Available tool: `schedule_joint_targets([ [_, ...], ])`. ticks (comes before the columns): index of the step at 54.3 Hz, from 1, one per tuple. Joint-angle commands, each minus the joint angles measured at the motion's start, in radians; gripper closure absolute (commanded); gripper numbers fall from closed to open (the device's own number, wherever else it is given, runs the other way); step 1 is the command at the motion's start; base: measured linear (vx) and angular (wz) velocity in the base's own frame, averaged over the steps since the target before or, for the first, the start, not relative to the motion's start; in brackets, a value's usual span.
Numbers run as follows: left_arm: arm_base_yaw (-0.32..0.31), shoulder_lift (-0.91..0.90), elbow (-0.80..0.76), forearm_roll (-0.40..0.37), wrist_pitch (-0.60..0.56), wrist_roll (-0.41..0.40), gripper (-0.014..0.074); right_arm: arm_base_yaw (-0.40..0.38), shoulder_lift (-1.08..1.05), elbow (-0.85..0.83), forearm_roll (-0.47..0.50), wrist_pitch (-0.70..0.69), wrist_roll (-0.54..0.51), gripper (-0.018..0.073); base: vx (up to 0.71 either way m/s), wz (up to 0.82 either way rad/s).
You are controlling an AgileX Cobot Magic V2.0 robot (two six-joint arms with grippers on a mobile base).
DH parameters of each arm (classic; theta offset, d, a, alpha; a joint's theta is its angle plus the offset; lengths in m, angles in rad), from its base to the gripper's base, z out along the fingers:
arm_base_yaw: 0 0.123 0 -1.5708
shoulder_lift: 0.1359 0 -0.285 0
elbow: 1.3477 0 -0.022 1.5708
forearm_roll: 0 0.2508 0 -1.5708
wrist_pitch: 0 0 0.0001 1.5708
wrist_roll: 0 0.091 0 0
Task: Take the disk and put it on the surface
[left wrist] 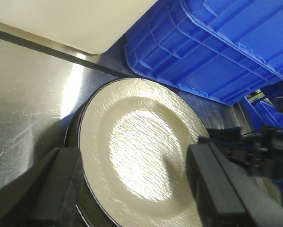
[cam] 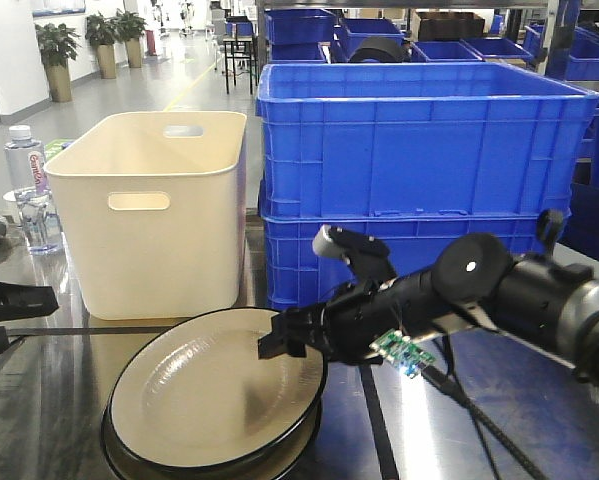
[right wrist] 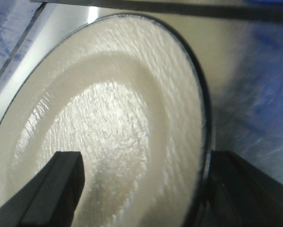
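Two stacked blue crates (cam: 419, 180) fill the back, with a cream plastic bin (cam: 149, 210) beside them on the dark glossy tabletop (cam: 39, 400). In front of both lies the disk, a cream plate (cam: 204, 400) with a dark rim, the top one of a short stack of plates (cam: 129, 455), seemingly tilted up on the right.

The right end effector (cam: 284, 335) reaches in from the right, jaws well apart, one finger over the plate's face and the other outside its rim; whether either pad touches cannot be told, but it has opened and is just letting the plate go. The left end effector (left wrist: 136, 189) is also wide open and empty, looking down on the stack.

Risks, as I judge them: a pinch on the thin, glossy rim may slip, or drag the plate beneath along.
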Motion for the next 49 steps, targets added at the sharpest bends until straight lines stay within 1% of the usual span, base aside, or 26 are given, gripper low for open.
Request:
schedule_joint_targets([
  [1, 0.003, -0.023, -0.033, -0.050, -0.025, 0.001, 0.0038, -0.010, -0.094, -0.058, -0.073, -0.027, 0.013, -0.0013, 0.00, 0.00],
  [6, 0.003, -0.023, -0.033, -0.048, -0.025, 0.001, 0.0038, -0.014, -0.122, -0.070, -0.165, 0.001, 0.025, -0.0013, 0.00, 0.00],
  [11, 0.003, -0.023, -0.033, -0.048, -0.026, 0.001, 0.0038, -0.015, -0.148, -0.069, -0.232, 0.005, 0.066, -0.0013, 0.00, 0.00],
  [14, 0.003, -0.023, -0.033, -0.048, -0.027, 0.001, 0.0038, -0.015, -0.162, -0.069, -0.253, 0.005, 0.084, -0.0013, 0.00, 0.00],
  [20, 0.003, -0.023, -0.033, -0.046, -0.028, 0.001, 0.0055, -0.015, -0.182, -0.069, -0.265, 0.005, 0.096, -0.0010, 0.00, 0.00],
  [26, 0.003, -0.023, -0.033, -0.046, -0.030, 0.001, 0.0134, -0.015, -0.188, -0.069, -0.264, 0.005, 0.096, -0.0001, 0.00, 0.00],
  [39, 0.003, -0.023, -0.033, -0.048, -0.027, 0.002, 0.0433, -0.015, -0.185, -0.069, -0.264, 0.007, 0.095, 0.0017, 0.00, 0.00],
  [49, 0.003, -0.023, -0.033, -0.049, -0.027, 0.002, 0.0578, -0.015, -0.185, -0.069, -0.264, 0.007, 0.095, 0.0027, 0.00, 0.00],
])
